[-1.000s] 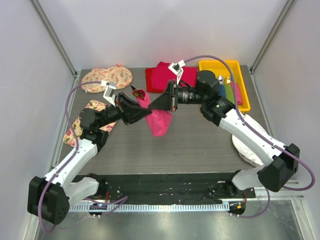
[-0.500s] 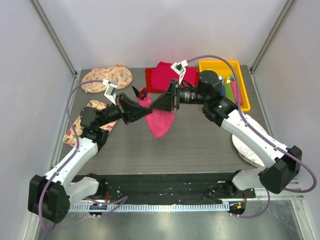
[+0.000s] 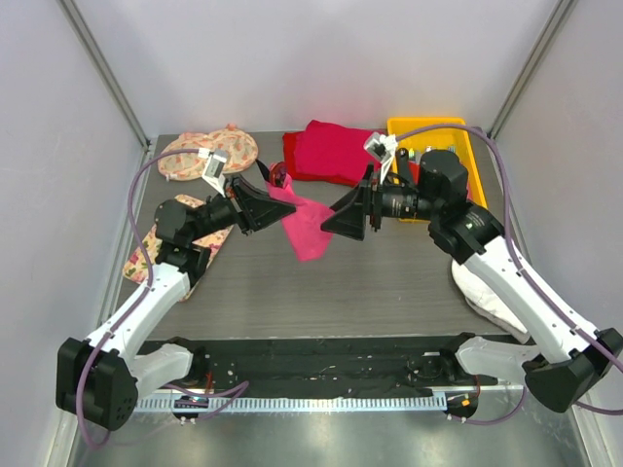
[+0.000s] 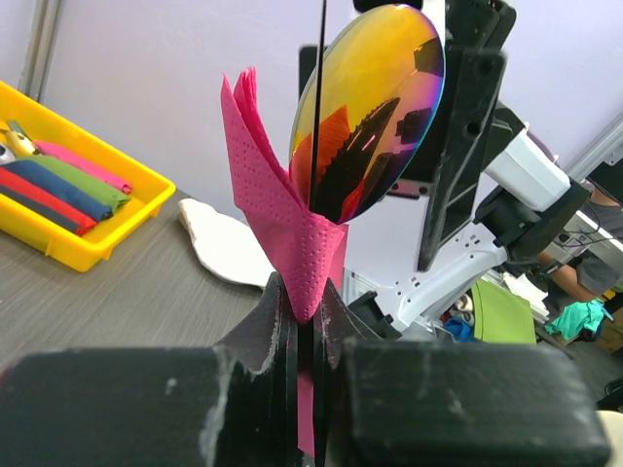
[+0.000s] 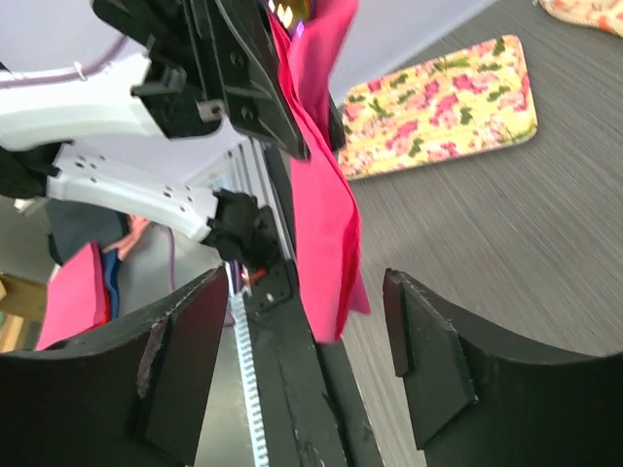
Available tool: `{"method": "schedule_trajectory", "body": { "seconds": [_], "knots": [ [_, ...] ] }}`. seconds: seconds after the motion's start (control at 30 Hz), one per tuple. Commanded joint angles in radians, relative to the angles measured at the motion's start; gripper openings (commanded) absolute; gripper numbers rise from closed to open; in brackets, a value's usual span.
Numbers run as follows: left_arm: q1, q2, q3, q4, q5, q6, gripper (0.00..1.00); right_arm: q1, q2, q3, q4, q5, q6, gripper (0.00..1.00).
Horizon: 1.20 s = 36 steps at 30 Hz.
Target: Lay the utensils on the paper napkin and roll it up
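The paper napkin (image 3: 304, 229) hangs pinched in the left gripper (image 3: 271, 195). The right gripper (image 3: 331, 222) stands spread just beside the napkin.

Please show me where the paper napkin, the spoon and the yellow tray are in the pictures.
paper napkin (image 4: 277, 219), left wrist view, on its dotted folded side.
spoon (image 4: 375, 97), left wrist view, on its shiny bowl.
yellow tray (image 4: 54, 241), left wrist view, on its near wall.
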Motion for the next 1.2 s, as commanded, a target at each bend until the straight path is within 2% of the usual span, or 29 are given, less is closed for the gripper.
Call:
{"method": "schedule_trajectory", "body": {
  "seconds": [0.0,0.13,0.17,0.23,0.27,0.33,0.37,0.4,0.67,0.9,1.17],
  "knots": [
    [0.005,-0.004,0.056,0.032,-0.024,-0.015,0.00,-0.010,-0.038,-0.030,-0.087,0.043,-0.107,0.70],
    [0.005,-0.005,0.061,0.025,-0.024,-0.015,0.00,-0.016,-0.040,-0.038,-0.108,0.088,-0.105,0.56],
    [0.005,-0.005,0.061,0.025,-0.022,-0.015,0.00,-0.016,-0.038,-0.038,-0.108,0.092,-0.102,0.47],
    [0.003,-0.005,0.059,0.025,-0.021,-0.015,0.00,-0.016,-0.027,-0.036,-0.107,0.118,-0.099,0.39],
    [0.005,-0.007,0.059,0.025,-0.019,-0.016,0.00,-0.016,-0.024,-0.033,-0.104,0.128,-0.099,0.28],
    [0.003,-0.007,0.057,0.025,-0.018,-0.018,0.00,-0.018,-0.012,-0.025,-0.091,0.148,-0.090,0.18],
    [0.005,-0.008,0.057,0.025,-0.016,-0.018,0.00,-0.018,-0.008,-0.024,-0.088,0.152,-0.088,0.06],
    [0.005,-0.007,0.057,0.027,-0.016,-0.021,0.00,-0.018,-0.001,-0.019,-0.084,0.152,-0.087,0.01],
    [0.000,-0.004,0.082,0.039,-0.018,-0.056,0.00,-0.018,0.052,-0.042,-0.021,0.158,-0.050,0.01],
    [-0.021,0.005,0.094,0.032,-0.018,-0.085,0.00,-0.001,0.135,-0.081,0.174,0.111,0.049,0.01],
    [-0.033,0.022,0.110,0.030,-0.019,-0.095,0.00,0.089,0.175,-0.110,0.318,0.074,0.109,0.01]
  ]
}}
